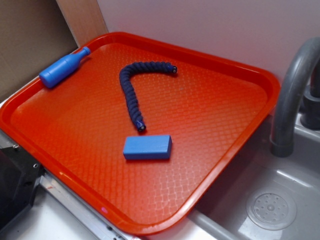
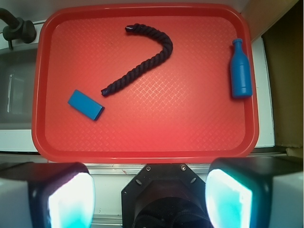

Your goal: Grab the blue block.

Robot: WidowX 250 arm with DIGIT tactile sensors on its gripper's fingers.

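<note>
Block: the blue block (image 1: 147, 147) (image 2: 85, 104) lies flat on the red tray (image 1: 210, 165) (image 2: 142, 142), toward the tray's near edge in the exterior view and left of centre from my wrist camera.
Rope: a dark navy rope (image 1: 137, 90) (image 2: 145, 57) curves in a hook across the middle of the tray; one end sits just beside the block, and I can't tell whether they touch.
Bottle: a blue bottle toy (image 1: 62, 68) (image 2: 240, 71) lies on its side at the tray's rim, well apart from the block, on the far right from my wrist.
Gripper: my gripper (image 2: 149, 190) hangs high above the tray's edge, fingers (image 2: 71, 199) spread wide apart, nothing between them; it doesn't show in the exterior view.
Block to gripper: well apart, the block is above my left finger in the wrist view.
Surroundings: the tray rests over a grey sink (image 1: 280, 200), with a grey faucet (image 1: 292, 95) (image 2: 14, 28) just beside the tray's corner.
</note>
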